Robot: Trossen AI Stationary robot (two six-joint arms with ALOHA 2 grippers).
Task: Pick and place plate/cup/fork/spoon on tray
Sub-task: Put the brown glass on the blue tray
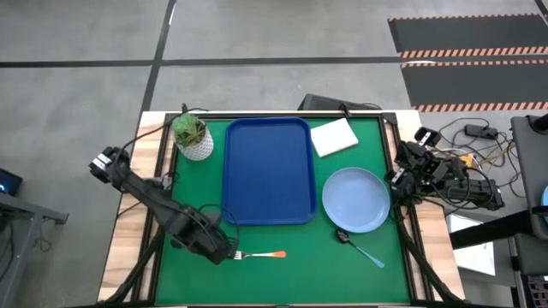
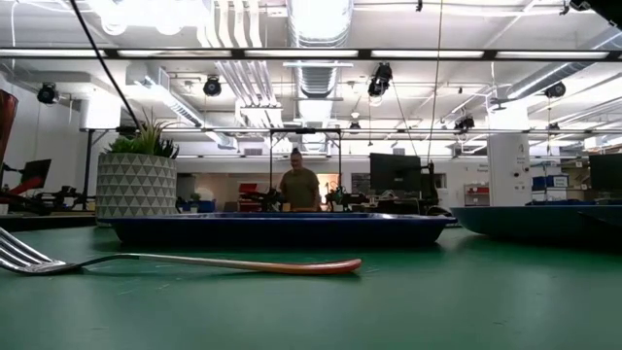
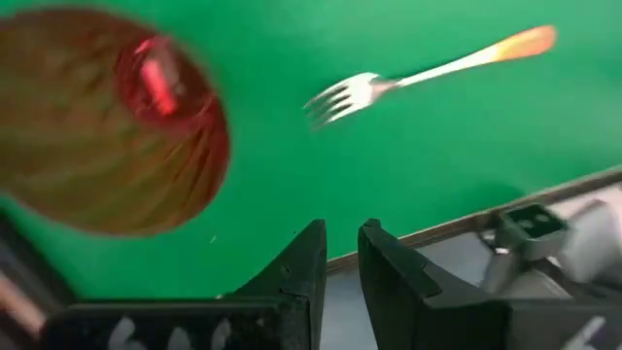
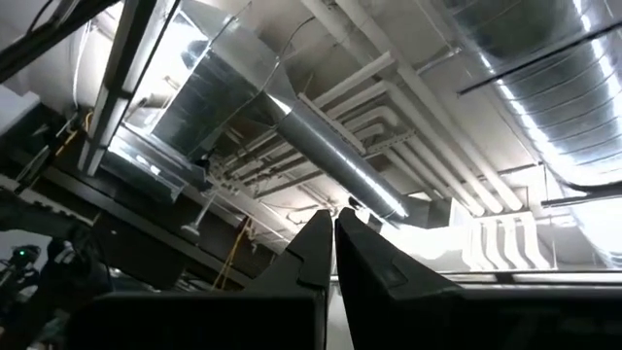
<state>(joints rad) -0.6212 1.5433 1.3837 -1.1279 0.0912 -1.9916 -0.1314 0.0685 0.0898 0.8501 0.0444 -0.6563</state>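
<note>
My left gripper points down over the green mat's near left part. It is open by a narrow gap, with nothing between the fingers. The red-brown cup shows blurred beside it, apart from the fingers; whether it rests on the mat I cannot tell. The fork lies flat on the mat just right of the gripper, its tines toward it. The blue tray holds nothing. The pale-blue plate and the spoon lie on the mat right of the tray. My right gripper is shut, parked at the right edge and pointing up.
A potted plant stands at the mat's far left corner, and a white square pad lies at the far right. Cables loop from my left arm. A person stands far behind the table.
</note>
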